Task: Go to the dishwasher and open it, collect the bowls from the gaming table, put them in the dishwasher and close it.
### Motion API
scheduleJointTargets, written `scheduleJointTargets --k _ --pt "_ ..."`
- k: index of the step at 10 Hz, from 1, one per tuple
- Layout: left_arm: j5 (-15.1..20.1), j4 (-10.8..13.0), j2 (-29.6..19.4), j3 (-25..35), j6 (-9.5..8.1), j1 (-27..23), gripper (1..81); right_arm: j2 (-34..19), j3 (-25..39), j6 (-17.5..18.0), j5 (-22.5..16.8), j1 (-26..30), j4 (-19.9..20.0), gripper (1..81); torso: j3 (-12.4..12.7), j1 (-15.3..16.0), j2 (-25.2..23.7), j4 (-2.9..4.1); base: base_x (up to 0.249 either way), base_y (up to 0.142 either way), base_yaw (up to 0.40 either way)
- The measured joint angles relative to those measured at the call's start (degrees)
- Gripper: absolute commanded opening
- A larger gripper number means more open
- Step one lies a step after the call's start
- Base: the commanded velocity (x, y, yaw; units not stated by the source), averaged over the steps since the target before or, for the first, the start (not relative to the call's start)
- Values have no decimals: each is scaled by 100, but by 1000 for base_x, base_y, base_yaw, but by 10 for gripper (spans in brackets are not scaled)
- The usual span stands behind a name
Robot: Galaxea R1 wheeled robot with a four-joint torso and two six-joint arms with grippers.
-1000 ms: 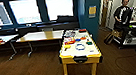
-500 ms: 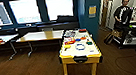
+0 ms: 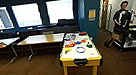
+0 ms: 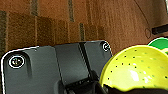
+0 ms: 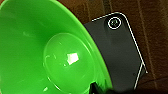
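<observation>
Green bowl [image 5: 50,55] clamped in right claw [image 5: 96,88], yellow bowl [image 4: 135,67] in left claw [image 4: 100,87], both over wood floor [image 4: 50,22], w/ table [image 3: 79,53] ahead; rim-only grips could slip if robot jolts.

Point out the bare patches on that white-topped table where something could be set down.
On the gaming table, the near end is barest: the white strip between the blue ring and the yellow front edge, plus the near right corner. The far half is crowded with small coloured items. The light-wood table behind looks mostly bare.
</observation>
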Motion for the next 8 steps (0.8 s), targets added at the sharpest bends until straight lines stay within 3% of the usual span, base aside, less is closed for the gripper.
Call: scheduleJointTargets --k 3,6,8 --pt "20 0 20 -45 0 61 10 0 4 2 -39 -59 -20 10 193 -8 -6 0 0 0 0" --pt "-4 0 45 -168 0 -28 10 28 1 2 -29 30 -26 10 182 5 0 0 -127 0 0" --pt "7 2 78 -227 0 127 10 48 1 2 -11 -80 -39 10 186 -15 -11 0 0 0 0"
